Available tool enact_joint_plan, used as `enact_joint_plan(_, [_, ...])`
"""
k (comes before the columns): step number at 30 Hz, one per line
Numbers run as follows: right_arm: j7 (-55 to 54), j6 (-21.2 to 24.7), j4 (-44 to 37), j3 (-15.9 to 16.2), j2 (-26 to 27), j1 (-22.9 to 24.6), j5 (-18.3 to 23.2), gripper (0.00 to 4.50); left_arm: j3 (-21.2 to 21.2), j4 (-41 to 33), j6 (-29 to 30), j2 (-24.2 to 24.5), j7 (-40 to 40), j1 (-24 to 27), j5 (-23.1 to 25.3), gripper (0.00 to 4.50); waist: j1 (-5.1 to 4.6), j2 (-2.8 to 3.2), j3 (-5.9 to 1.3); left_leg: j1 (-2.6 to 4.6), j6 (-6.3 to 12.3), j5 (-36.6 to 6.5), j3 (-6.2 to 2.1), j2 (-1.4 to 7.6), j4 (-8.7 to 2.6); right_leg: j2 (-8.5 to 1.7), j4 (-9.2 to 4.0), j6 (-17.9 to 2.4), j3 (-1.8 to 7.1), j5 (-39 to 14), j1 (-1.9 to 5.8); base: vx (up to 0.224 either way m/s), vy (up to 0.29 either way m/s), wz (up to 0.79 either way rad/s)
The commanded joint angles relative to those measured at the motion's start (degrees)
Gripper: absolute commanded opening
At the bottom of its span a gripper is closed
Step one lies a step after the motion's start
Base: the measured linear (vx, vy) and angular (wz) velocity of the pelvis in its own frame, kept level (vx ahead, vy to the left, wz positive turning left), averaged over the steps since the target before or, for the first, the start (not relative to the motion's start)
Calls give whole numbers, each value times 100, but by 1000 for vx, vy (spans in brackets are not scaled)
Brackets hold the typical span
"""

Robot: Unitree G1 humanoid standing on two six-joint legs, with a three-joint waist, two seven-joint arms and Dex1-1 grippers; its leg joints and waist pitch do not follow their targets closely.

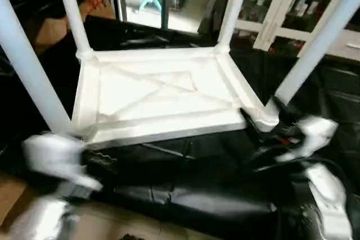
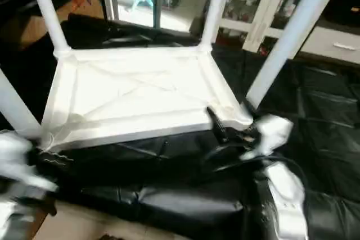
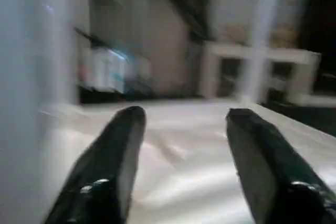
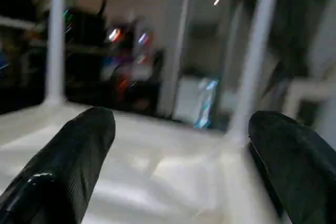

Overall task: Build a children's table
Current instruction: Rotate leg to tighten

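Black sheeting (image 1: 185,195) covers the floor, where the upturned children's table (image 1: 163,96) stands legs-up; glass-fronted white cabinets (image 1: 292,9) behind. Left gripper (image 3: 184,119) and right gripper (image 4: 184,124) both spread, empty.

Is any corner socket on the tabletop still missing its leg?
No: the upside-down tabletop has a leg standing in each of its four corners.

— From where do our head views look?
— We look forward and down from above onto the upturned tabletop (image 1: 163,96); both eyes share it, slightly offset
— And the wrist views?
— Each sits close over that tabletop, sighting along its own fingers (image 3: 113,156) (image 4: 68,166) towards the upright legs (image 4: 257,51)
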Motion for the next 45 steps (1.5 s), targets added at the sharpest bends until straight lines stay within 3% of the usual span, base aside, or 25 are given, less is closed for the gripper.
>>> enact_joint_plan(1, [-163,-193,-190,-224,-39,-11,-82,450,94,3,-271,-33,165,65,176,311,-66,30,-186,216,-525,-3129,-245,276,-561,-72,-663,-120,94,-2706,-74,0,0,0])
enact_joint_plan(3, [-428,-345,-223,-425,-84,-97,-237,450,150,5,-467,-43,349,157,319,339,-88,59,-193,248,-563,-3222,-273,286,-571,-56,-666,-128,92,-2643,-100,0,0,0])
enact_joint_plan(6, [-969,-519,-165,-725,-189,-338,-579,450,223,65,-539,-82,495,146,365,350,-152,76,-216,194,-636,-3135,-316,285,-615,-24,-605,-249,75,-2118,-32,0,0,0])
enact_joint_plan(7, [-1022,-537,-141,-748,-196,-369,-609,450,236,108,-577,-114,505,118,375,358,-174,25,-217,197,-616,-3173,-303,274,-605,-1,-600,-253,71,-2028,-37,0,0,0])
enact_joint_plan(10, [-1337,-504,-48,-881,-221,-614,-790,450,599,231,-773,-14,869,-160,663,387,-192,52,-220,225,-569,-3236,-296,248,-579,-5,-621,-248,92,-2076,-77,0,0,0])
enact_joint_plan(14, [-1515,-495,40,-915,-236,-678,-937,450,840,202,-954,17,1215,-265,848,419,-246,27,-241,213,-496,-3134,-295,249,-560,-10,-602,-295,88,-1849,-54,0,0,0])
enact_joint_plan(19, [-1809,-231,439,-920,-316,-942,-1004,450,1074,407,-802,247,1492,-695,962,444,-247,69,-266,233,-475,-3036,-287,239,-545,15,-566,-413,82,-1541,-57,0,0,0])
enact_joint_plan(20, [-1810,-230,440,-920,-316,-942,-1004,450,1075,407,-802,248,1493,-696,963,444,-243,62,-273,236,-447,-3020,-284,233,-537,10,-560,-426,79,-1557,-55,0,0,0])
enact_joint_plan(21, [-1812,57,664,-899,-351,-1139,-904,450,1139,560,-639,376,1532,-936,927,444,-238,100,-278,240,-449,-3002,-288,231,-537,6,-553,-438,82,-1555,-53,0,0,0])
enact_joint_plan(23, [-1648,316,849,-836,-378,-1307,-713,450,1158,728,-538,477,1522,-1139,837,444,-248,91,-293,240,-443,-2920,-281,211,-513,17,-539,-478,81,-1496,-59,0,0,0])
enact_joint_plan(26, [-1302,591,1304,-716,-499,-1711,-520,450,1112,1109,-409,852,1289,-1607,642,444,-229,140,-326,224,-391,-2664,-272,198,-494,9,-501,-602,80,-1272,-36,0,0,0])
enact_joint_plan(27, [-1334,536,1427,-719,-525,-1807,-572,450,1104,1180,-350,932,1269,-1692,643,444,-223,167,-333,201,-378,-2512,-274,210,-503,-8,-479,-673,72,-1086,-9,0,0,0])
enact_joint_plan(30, [-1348,544,1774,-746,-589,-2107,-589,450,1127,1365,-223,1101,1263,-1918,657,444,-220,174,-371,174,-315,-2168,-260,208,-483,-9,-428,-802,57,-733,41,0,0,0])
enact_joint_plan(33, [-1257,776,2168,-727,-664,-2417,-551,450,1199,1533,-92,1195,1320,-2089,632,444,-198,223,-383,182,-206,-1842,-232,206,-456,-6,-399,-996,50,-417,59,0,0,0])
enact_joint_plan(35, [-1129,861,2452,-686,-726,-2622,-521,450,1215,1580,15,1225,1376,-2143,605,444,-196,222,-391,177,-177,-1756,-229,207,-447,-4,-380,-1060,46,-315,79,0,0,0])
enact_joint_plan(38, [-1101,767,2938,-652,-819,-2960,-563,450,1236,1633,112,1257,1473,-2202,565,427,-172,215,-376,194,-128,-1776,-198,216,-437,-13,-399,-1220,41,-431,66,0,0,0])
enact_joint_plan(41, [-1095,756,3190,-653,-842,-3189,-556,450,1258,1648,229,1231,1479,-2268,416,389,-144,178,-368,203,-178,-1889,-192,227,-447,-17,-414,-1192,38,-692,58,0,0,0])
enact_joint_plan(45, [-1000,709,3407,-634,-883,-3399,-564,450,1277,1580,394,1166,1482,-2358,183,367,-103,186,-364,206,-263,-2008,-189,226,-452,-21,-424,-1116,39,-932,39,0,0,0])
